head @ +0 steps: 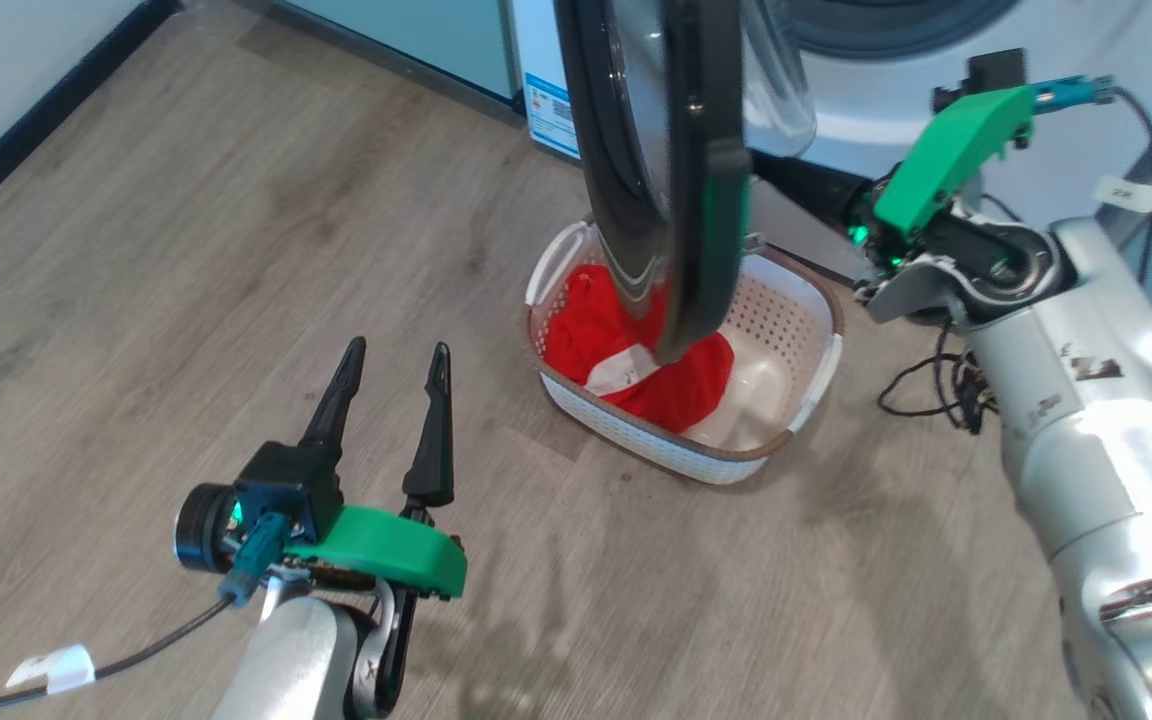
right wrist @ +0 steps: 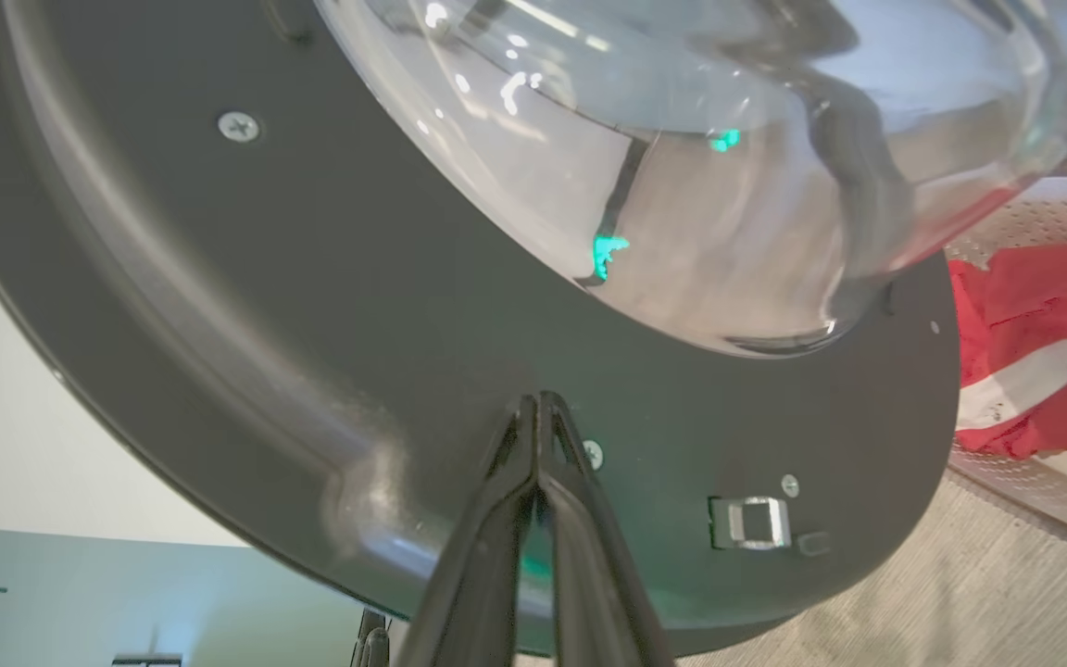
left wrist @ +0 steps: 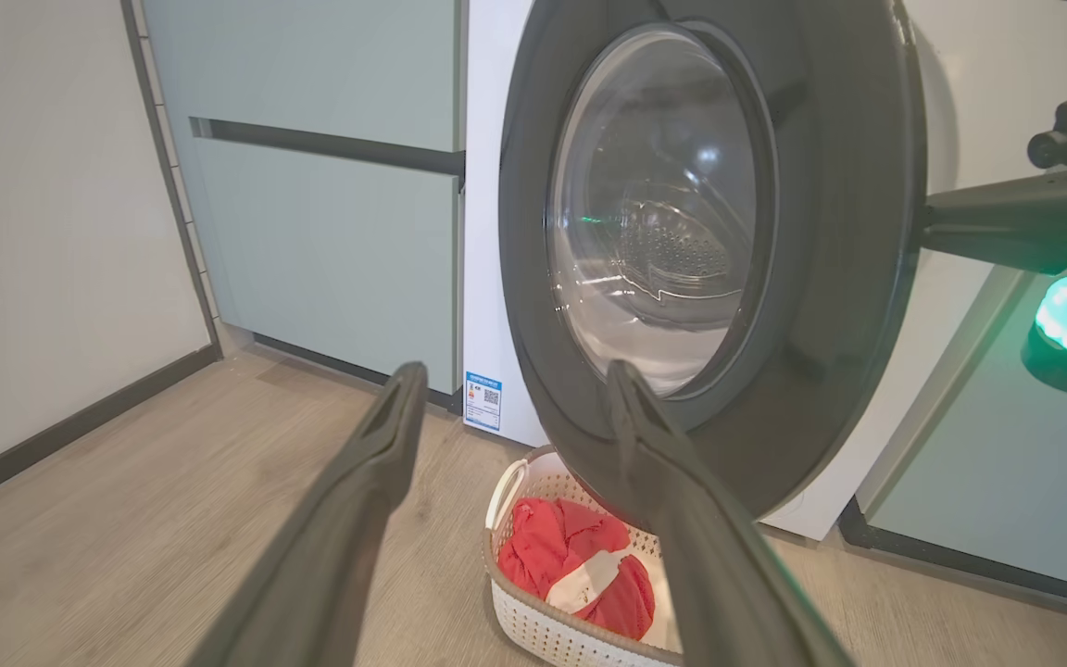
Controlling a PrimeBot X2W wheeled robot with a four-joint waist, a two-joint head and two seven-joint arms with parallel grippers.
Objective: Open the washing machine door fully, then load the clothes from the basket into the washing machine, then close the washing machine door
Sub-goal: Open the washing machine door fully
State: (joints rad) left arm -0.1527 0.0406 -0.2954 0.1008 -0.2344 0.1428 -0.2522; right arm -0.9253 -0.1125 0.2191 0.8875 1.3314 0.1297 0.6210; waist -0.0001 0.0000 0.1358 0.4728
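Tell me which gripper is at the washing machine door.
The right gripper: fingers shut, tips against the washing machine door on its black inner rim. The left gripper hangs open over the floor, apart from it.

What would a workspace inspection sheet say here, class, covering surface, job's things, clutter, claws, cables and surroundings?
Surface: wood-look floor.
Job's things: washing machine door stands open above the basket; red and white clothes lie in the basket, in front of the washing machine.
Clutter: nothing seen.
Claws: left claw open, holding nothing, above the floor; right claw shut, tips at the door's inner rim.
Cables: black cable looped on the floor beside the right arm; tagged cable behind the left claw.
Surroundings: pale teal cabinets, white wall, dark skirting.
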